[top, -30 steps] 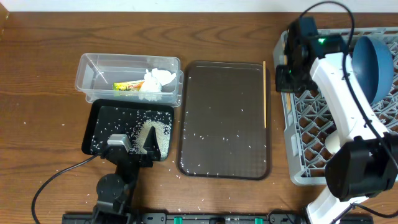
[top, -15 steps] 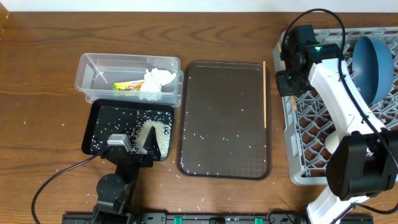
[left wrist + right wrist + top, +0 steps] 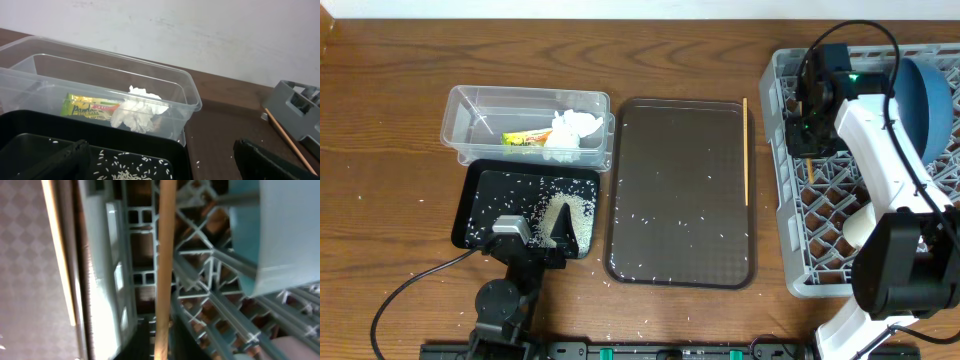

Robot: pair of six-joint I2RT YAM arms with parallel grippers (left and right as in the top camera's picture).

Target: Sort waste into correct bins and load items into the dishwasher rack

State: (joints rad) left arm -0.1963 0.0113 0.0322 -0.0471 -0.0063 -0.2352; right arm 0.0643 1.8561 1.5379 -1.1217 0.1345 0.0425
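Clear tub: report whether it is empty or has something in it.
Not empty. The clear tub holds the snack wrapper and crumpled tissue toward its right end; its left end looks bare.

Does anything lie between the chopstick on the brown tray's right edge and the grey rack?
Nothing visible. Only a bare strip of wooden table separates the thin wooden chopstick from the grey plastic lattice rack, at its near wall.

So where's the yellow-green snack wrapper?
Overhead, the snack wrapper lies on the left inside the clear tub, beside the crumpled white tissue, just behind the black tray.
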